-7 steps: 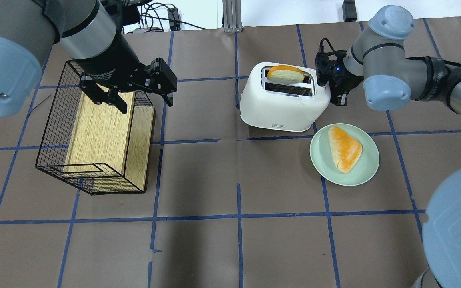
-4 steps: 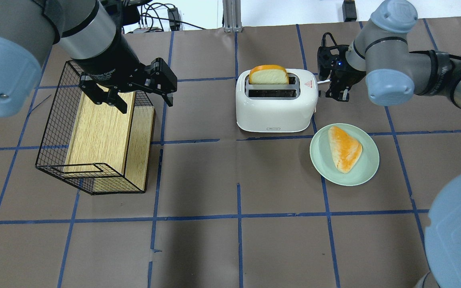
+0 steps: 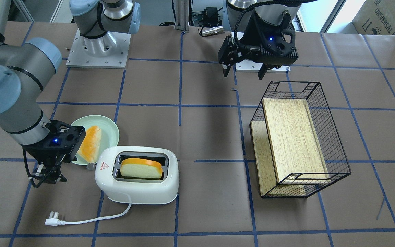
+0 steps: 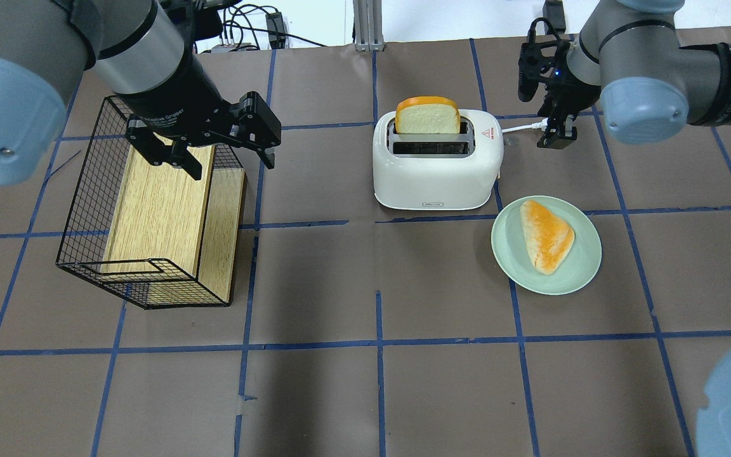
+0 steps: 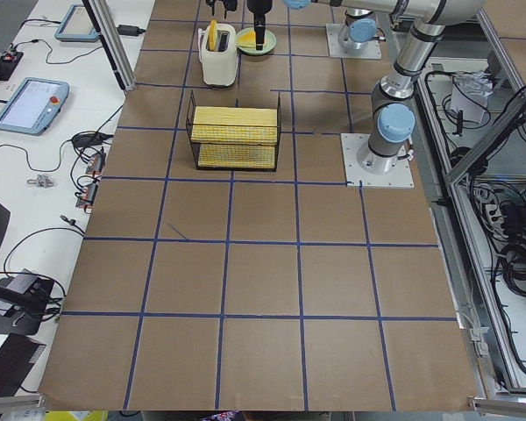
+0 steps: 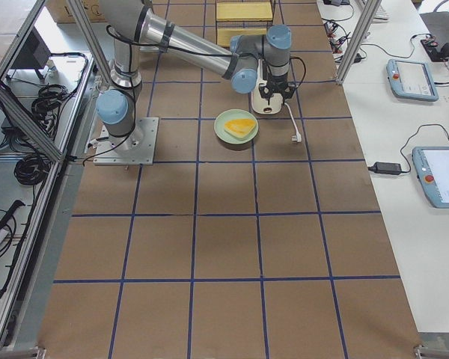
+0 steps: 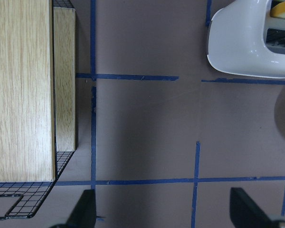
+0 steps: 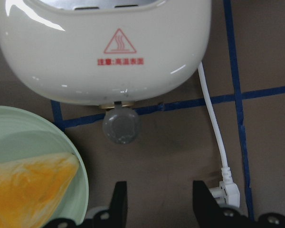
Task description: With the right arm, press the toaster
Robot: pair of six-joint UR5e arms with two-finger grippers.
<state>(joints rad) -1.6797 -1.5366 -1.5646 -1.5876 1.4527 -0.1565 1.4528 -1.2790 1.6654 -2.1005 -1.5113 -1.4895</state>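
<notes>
The white toaster [image 4: 435, 168] stands flat on the table with a bread slice [image 4: 428, 117] sticking up from its far slot. It also shows in the front view [image 3: 137, 190]. My right gripper [image 4: 556, 136] hangs to the right of the toaster's lever end, apart from it. In the right wrist view its fingers [image 8: 118, 199] stand a little apart and empty, below the grey lever knob [image 8: 120, 127] and the red warning sticker [image 8: 118, 42]. My left gripper [image 4: 229, 164] is open and empty above the wire basket [image 4: 86, 190].
A pale green plate [image 4: 505, 254] with a bread piece [image 4: 546, 235] lies at the toaster's near right. The white cord and plug [image 3: 51, 219] trail on the table beyond the toaster. The basket holds wooden boards [image 4: 159, 203].
The toaster was tilted and turned a second ago and now sits flat and square. The bread stands higher in its slot. My right gripper has drawn away from the toaster, farther and to the right.
</notes>
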